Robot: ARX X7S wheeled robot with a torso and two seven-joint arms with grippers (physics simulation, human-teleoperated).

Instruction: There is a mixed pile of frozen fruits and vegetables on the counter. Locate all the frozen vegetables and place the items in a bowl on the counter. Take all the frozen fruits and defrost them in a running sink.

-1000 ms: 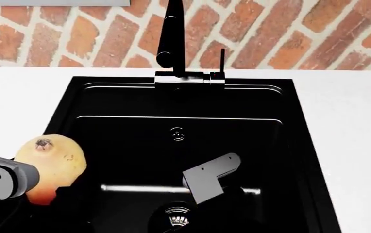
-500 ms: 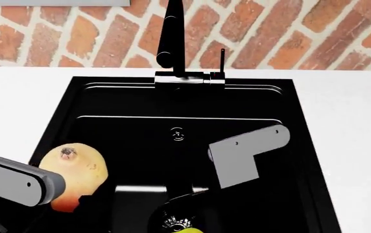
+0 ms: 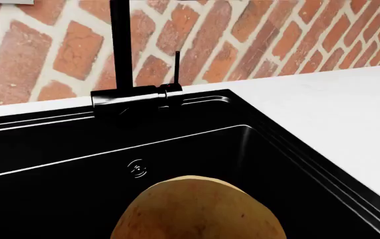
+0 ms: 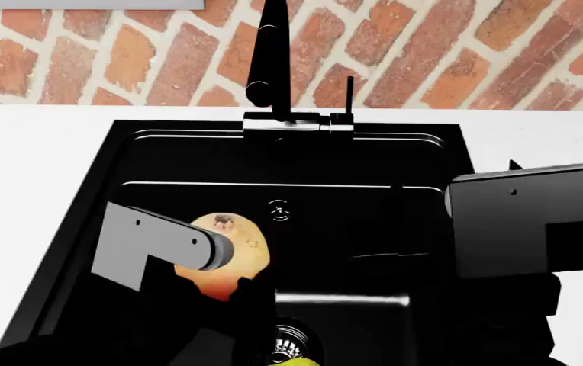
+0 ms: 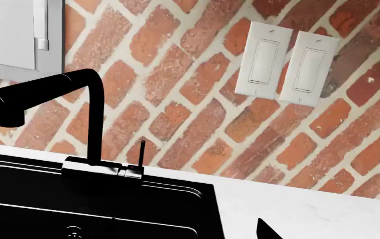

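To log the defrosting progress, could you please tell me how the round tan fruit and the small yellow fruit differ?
The tan fruit has a reddish blush; the yellow fruit is plain bright yellow. The tan fruit hangs above the basin, carried by the left arm; the yellow fruit lies low by the drain. The tan fruit shows nearly whole, the yellow fruit only as a sliver. Both are over the sink.

The left hand (image 4: 205,263) is closed on the round tan-yellow fruit (image 4: 228,253), its grey link angled across the head view's lower left; the arm behind it is dark. The right arm's grey link (image 4: 520,217) is raised at the right; its fingers are hidden.
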